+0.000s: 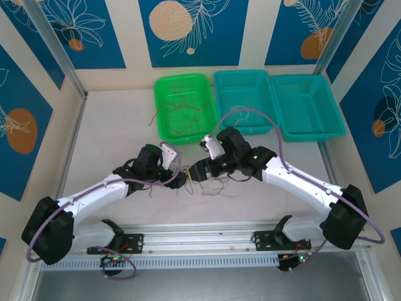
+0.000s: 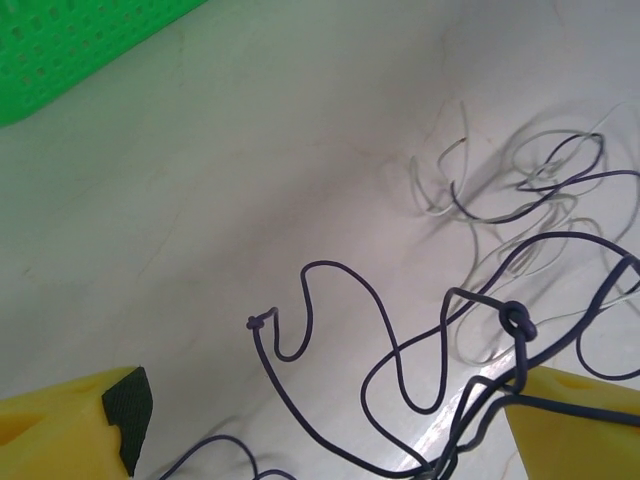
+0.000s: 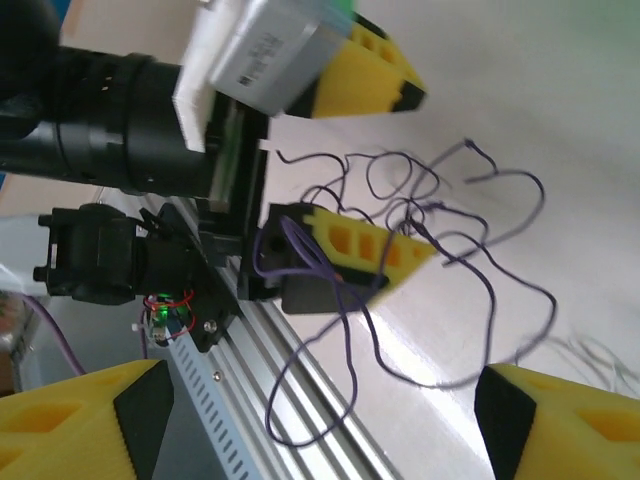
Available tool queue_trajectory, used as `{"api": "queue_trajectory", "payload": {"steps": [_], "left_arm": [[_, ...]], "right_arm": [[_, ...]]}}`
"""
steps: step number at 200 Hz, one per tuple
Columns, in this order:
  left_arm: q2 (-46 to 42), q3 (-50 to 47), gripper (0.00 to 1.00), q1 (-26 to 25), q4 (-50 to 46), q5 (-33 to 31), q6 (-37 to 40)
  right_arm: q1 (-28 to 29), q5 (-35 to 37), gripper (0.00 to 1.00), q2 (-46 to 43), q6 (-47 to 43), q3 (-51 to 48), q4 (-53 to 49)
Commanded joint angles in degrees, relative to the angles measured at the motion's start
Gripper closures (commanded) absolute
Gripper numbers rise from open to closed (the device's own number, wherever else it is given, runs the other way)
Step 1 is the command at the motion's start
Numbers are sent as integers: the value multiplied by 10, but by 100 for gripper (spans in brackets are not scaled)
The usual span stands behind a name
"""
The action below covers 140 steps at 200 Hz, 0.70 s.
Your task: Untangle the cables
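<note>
— How are the arms posing?
— Both are stretching inward, meeting over the table [image 1: 113, 138]. The left gripper [image 2: 320, 405] is gaping above purple cables [image 2: 400, 350], and the right gripper [image 3: 320, 400] is spreading wide too.
— Anything gripped?
— One strand [image 3: 300, 250] is seemingly draping over a left finger [image 3: 368, 238].

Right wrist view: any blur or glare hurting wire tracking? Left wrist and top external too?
Right wrist: dark purple wires smear toward the right edge, likely motion blur. Left wrist: the same wires are sharp, with a glare patch on the table near the bottom; whitish wires have low contrast and soft shadows. Top external: even light, loose wires barely resolved.
</note>
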Motion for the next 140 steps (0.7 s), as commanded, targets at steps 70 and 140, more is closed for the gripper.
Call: {"api": "queue_trajectory", "payload": {"steps": [70,140], "left_arm": [[-7,20,8,-5,32,41,6],[-10,0,8,-6,56,79,36]], "right_arm": [[19,-49,80,103,-88,61,16],[-47,6,100,43,20,14,126]]}}
